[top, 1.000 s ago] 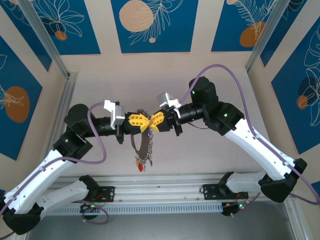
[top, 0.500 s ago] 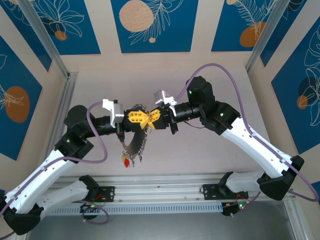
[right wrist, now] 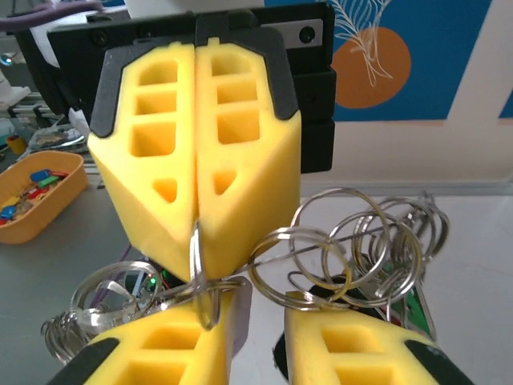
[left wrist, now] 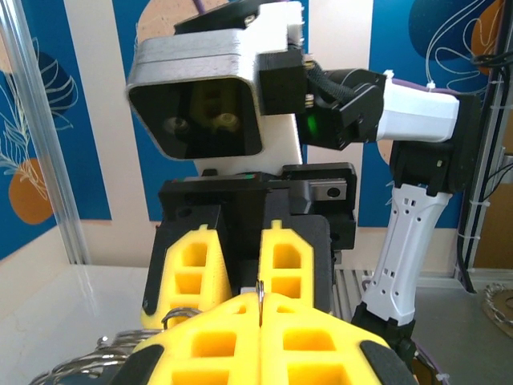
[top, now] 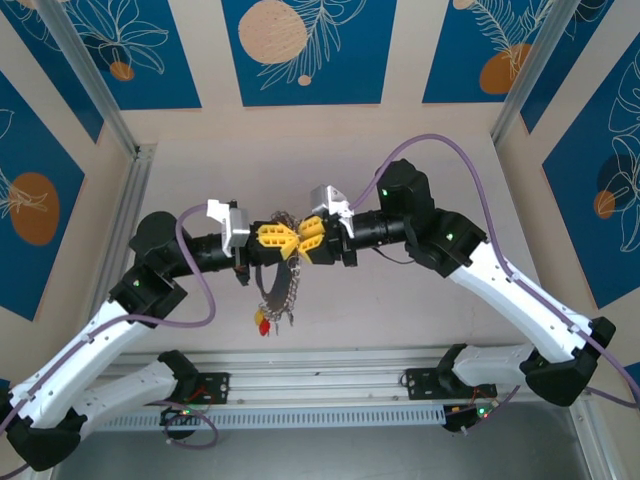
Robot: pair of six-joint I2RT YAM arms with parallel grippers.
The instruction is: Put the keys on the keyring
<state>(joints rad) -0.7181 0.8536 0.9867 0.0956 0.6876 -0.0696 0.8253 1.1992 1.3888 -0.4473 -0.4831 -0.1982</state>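
Observation:
My left gripper (top: 272, 240) (left wrist: 260, 309) is shut on a thin metal ring (left wrist: 260, 295) (right wrist: 195, 249), pinched edge-on between its yellow fingertips. From it hangs the keyring (top: 277, 290), a grey loop with several small rings (right wrist: 361, 241) and chain. Red and yellow keys (top: 262, 320) dangle at the loop's bottom. My right gripper (top: 312, 238) (right wrist: 264, 333) faces the left one tip to tip. It is open, a gap between its fingers (right wrist: 168, 353). The pinched ring rests against its left finger.
An orange tray (right wrist: 32, 192) holding several coloured keys sits off to the left in the right wrist view. The bunch hangs over the pale table (top: 420, 300), above the rail at the near edge (top: 320, 385).
The right gripper has opened, its fingers now apart. The hanging loop and keys have swung left from a second ago, then back slightly to the right.

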